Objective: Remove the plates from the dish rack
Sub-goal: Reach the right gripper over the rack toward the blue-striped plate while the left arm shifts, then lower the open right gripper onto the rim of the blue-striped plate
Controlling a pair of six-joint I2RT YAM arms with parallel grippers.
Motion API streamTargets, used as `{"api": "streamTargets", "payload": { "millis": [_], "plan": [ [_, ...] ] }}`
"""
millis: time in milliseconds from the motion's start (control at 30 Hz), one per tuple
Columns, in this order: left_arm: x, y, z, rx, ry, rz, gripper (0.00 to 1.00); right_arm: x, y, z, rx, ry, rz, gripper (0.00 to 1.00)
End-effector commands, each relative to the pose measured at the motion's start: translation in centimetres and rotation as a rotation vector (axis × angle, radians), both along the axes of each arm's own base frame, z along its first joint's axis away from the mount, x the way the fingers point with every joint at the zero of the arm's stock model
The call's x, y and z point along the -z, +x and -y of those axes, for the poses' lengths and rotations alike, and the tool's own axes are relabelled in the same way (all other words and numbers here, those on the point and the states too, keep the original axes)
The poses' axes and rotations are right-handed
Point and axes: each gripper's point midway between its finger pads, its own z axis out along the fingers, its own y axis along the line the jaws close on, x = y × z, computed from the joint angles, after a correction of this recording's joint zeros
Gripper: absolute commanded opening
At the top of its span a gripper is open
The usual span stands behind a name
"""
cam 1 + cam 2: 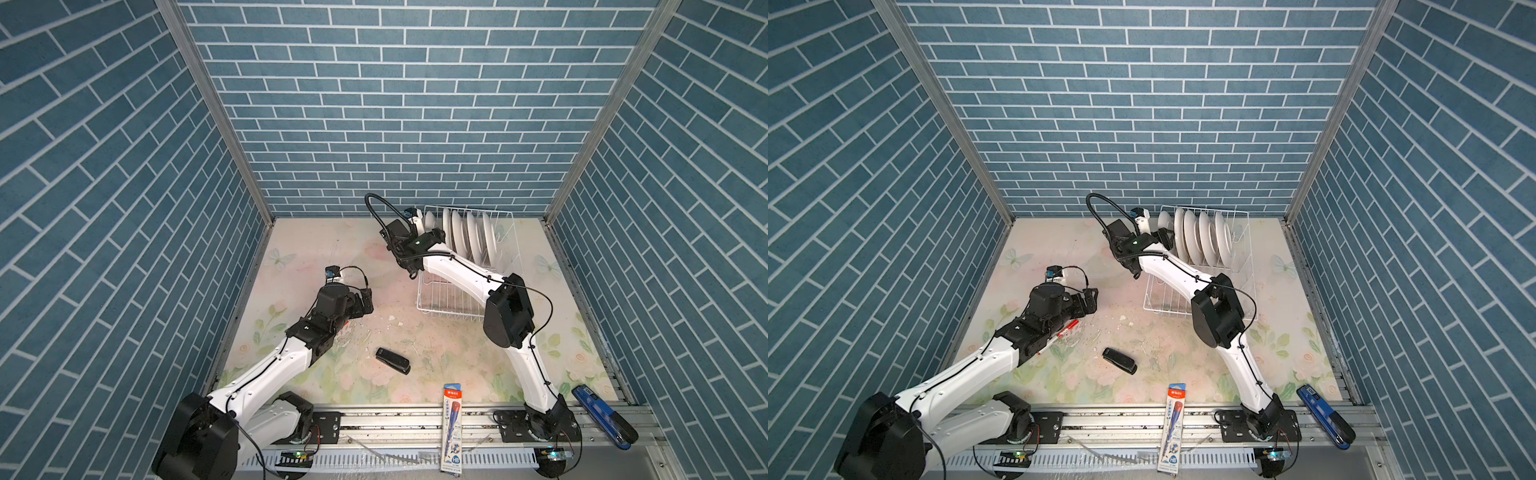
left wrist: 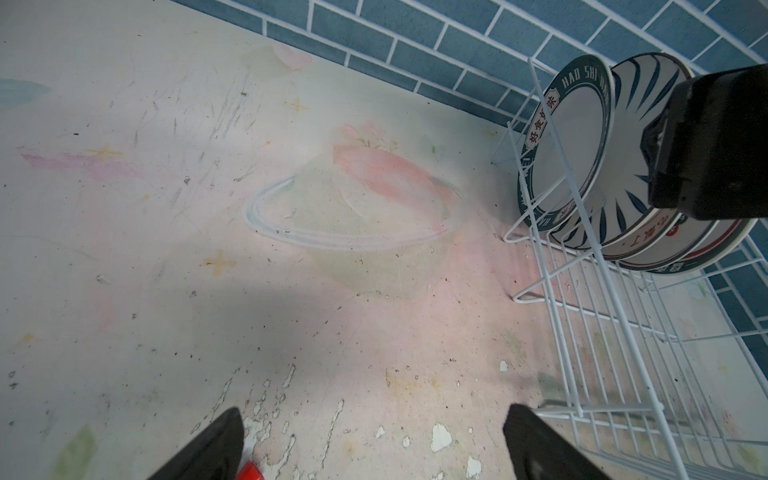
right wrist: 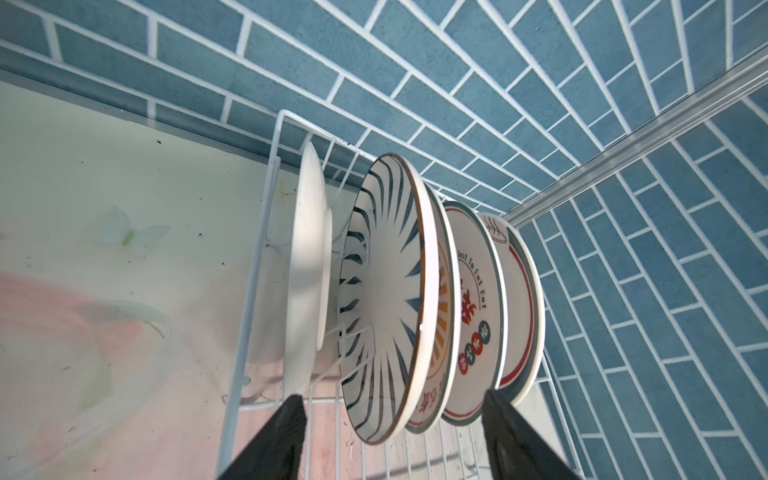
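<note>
Nearest you, your left gripper (image 2: 374, 411) hovers wide open and empty over the table (image 2: 166, 208), probably waiting clear. Farther back, your right gripper (image 3: 392, 395) faces the dish rack (image 1: 446, 296), fingers apart astride the striped plate (image 3: 386, 270), seemingly gripping nothing. Five plates (image 1: 461, 237) stand upright in slots near the back wall (image 1: 395, 104), edges reachable.

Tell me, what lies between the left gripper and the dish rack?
Nothing but bare tabletop with small white flakes separates the left gripper from the dish rack, in both top views.
</note>
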Motion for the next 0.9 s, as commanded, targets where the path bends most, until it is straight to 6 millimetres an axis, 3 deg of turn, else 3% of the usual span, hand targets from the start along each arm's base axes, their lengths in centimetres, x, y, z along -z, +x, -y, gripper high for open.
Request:
{"api": "streamTargets", "payload": {
  "millis": [0,433,867],
  "plan": [
    [-0.8,-0.2,0.2,0.010,-0.004,0.011,1.00,-1.7,1.5,0.1,0.019,-0.004,0.063,0.65],
    [-0.7,-0.3,0.4,0.027,0.006,0.005,1.00,-1.2,2.6,1.5,0.042,-0.011,0.074,0.54],
    [-0.8,-0.1,1.2,0.056,-0.010,-0.007,1.00,0.1,3.4,3.0,0.070,-0.034,0.061,0.53]
  ]
}}
